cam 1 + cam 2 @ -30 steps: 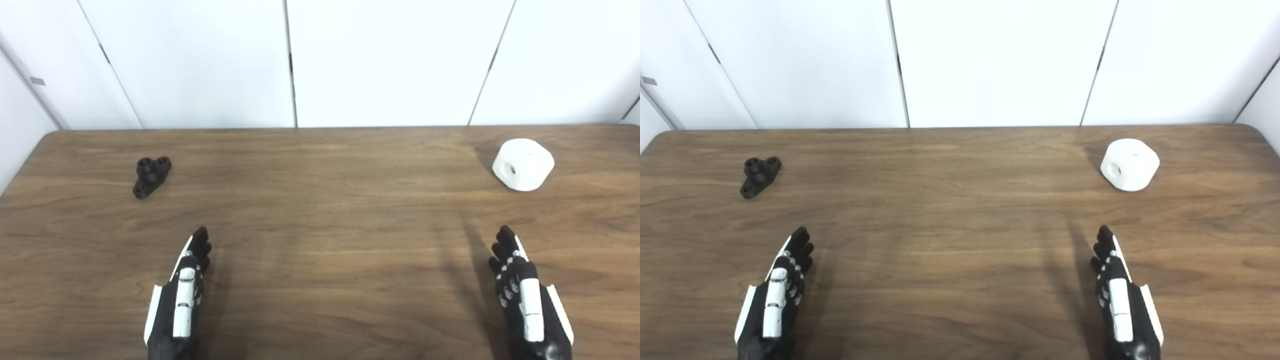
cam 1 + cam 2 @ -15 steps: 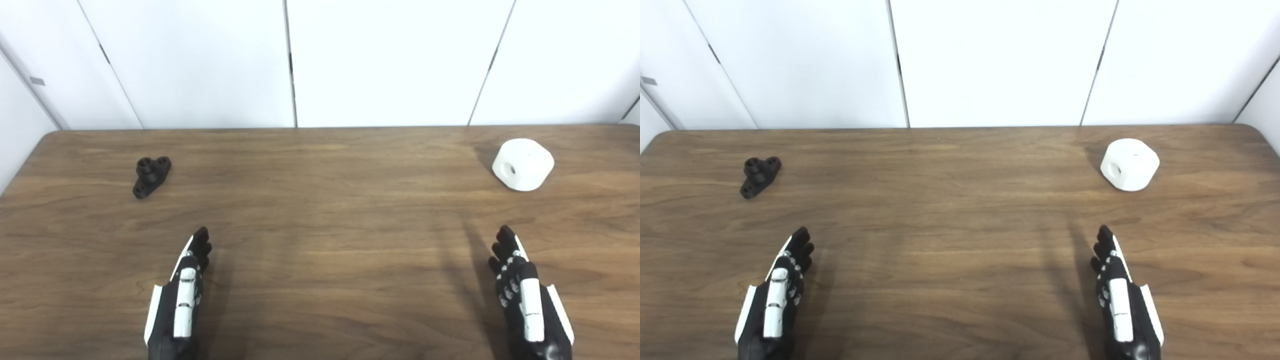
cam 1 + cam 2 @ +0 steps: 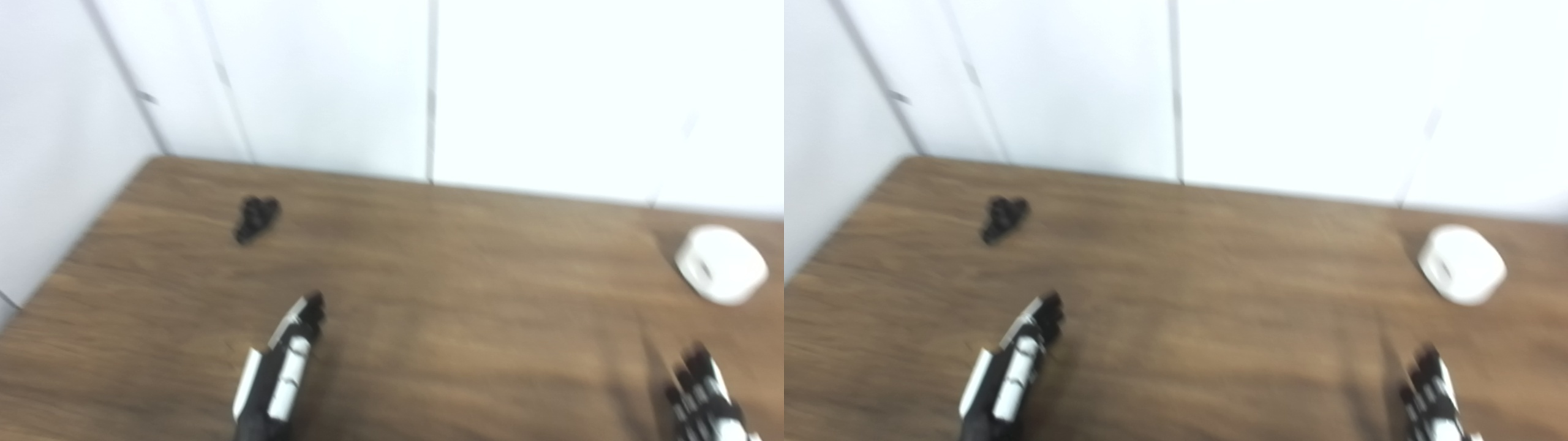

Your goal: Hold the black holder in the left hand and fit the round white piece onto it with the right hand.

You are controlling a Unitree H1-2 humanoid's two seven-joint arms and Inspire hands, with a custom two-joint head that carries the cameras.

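Writing unreadable through blur; left hand (image 3: 278, 373) and right hand (image 3: 1432, 401) fingers extended, empty.

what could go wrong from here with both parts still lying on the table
1. The black holder is small, lies a short way beyond the left hand's fingertips and shows only as a motion-blurred blob, so a reach guided by this picture may miss or nudge it.
2. The round white piece lies near the table's right side; a clumsy approach by the right hand might push it outward.
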